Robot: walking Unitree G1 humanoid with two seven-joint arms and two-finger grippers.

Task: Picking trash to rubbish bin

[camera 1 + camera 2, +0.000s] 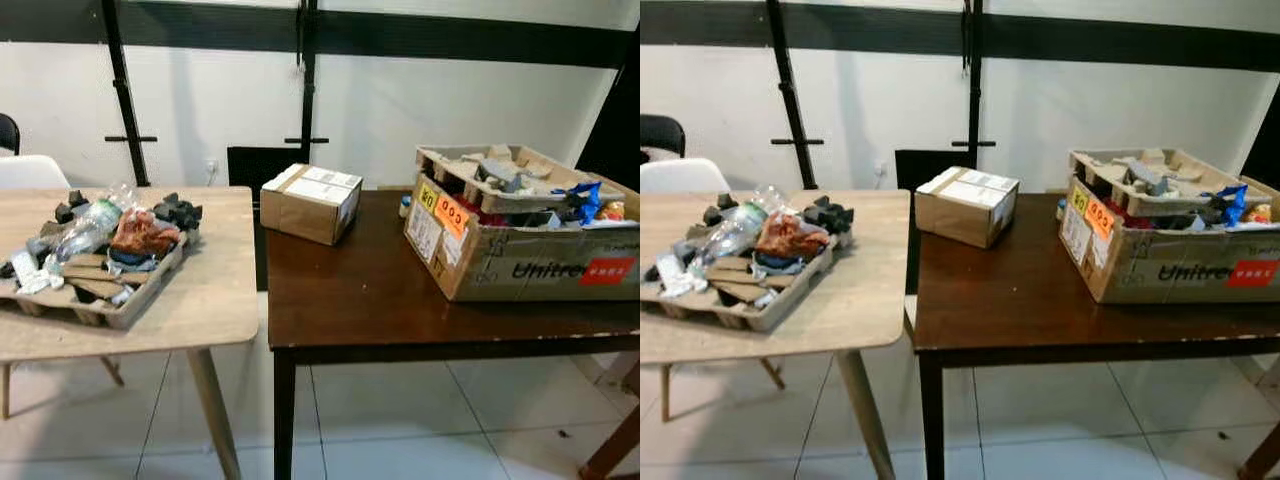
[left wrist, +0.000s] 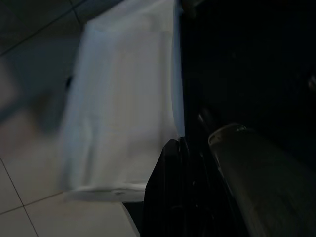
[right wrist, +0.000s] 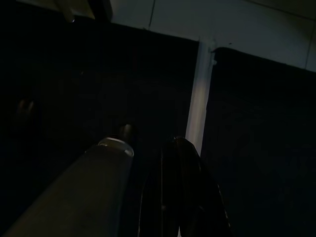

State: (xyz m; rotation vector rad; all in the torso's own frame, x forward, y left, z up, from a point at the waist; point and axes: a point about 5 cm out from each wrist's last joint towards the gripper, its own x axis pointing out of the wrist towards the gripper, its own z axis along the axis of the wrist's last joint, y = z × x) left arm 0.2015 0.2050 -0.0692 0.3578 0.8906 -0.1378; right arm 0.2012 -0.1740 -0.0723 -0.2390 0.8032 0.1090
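On the light wooden table (image 1: 205, 300) at the left lies a shallow cardboard tray (image 1: 128, 312) heaped with trash: a clear plastic bottle (image 1: 85, 228), an orange wrapper (image 1: 140, 232), black lumps (image 1: 178, 210) and scraps of card. A large open cardboard box (image 1: 520, 265) printed with "Unitree" stands on the dark brown table (image 1: 360, 300) at the right. It holds card pieces and a blue wrapper (image 1: 585, 200). My left gripper (image 2: 180, 195) hangs low beside a blurred white surface. My right gripper (image 3: 177, 197) hangs in deep shade.
A small closed brown box (image 1: 310, 203) sits at the dark table's back left corner. A white chair (image 1: 30, 172) stands behind the light table. Black frame poles (image 1: 122, 90) run up the white wall. Pale tiled floor (image 1: 400, 420) lies under both tables.
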